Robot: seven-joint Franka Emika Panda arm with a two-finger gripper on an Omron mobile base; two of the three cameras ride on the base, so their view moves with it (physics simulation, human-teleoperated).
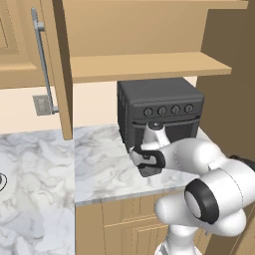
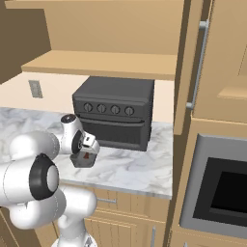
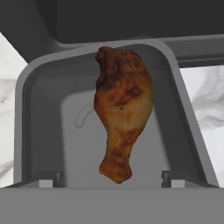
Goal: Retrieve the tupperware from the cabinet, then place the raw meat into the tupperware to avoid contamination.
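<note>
The raw meat (image 3: 122, 113), a reddish-brown drumstick, appears in the hand view over the floor of the tupperware (image 3: 39, 127), thick end toward the far wall and narrow end toward the camera. Whether it rests on the tub floor or hangs above it cannot be told. The tupperware (image 2: 84, 159) sits on the marble worktop (image 2: 130, 169) near the front edge, just in front of the toaster oven (image 2: 116, 113).

The pincer (image 2: 88, 144) is directly above the tub, pointing down into it. Its fingertips (image 3: 48, 180) show at the lower edge of the hand view, set wide apart with the drumstick's narrow end between them; neither tip visibly touches the meat, so the pincer reads as spread. From the left base view the pincer (image 1: 148, 160) and forearm cover most of the tub.

The toaster oven (image 1: 159, 109) stands close behind, its knobs and door facing the arm. Above, the cabinet (image 1: 144, 64) is open, its shelf overhanging the oven. One open door (image 1: 62, 69) with a grey bar handle (image 1: 44, 64) projects forward at the left; the other door (image 2: 193, 62) stands at the right. A wall outlet (image 1: 42, 105) is on the backsplash. A built-in oven (image 2: 224, 188) is right of the worktop.
</note>
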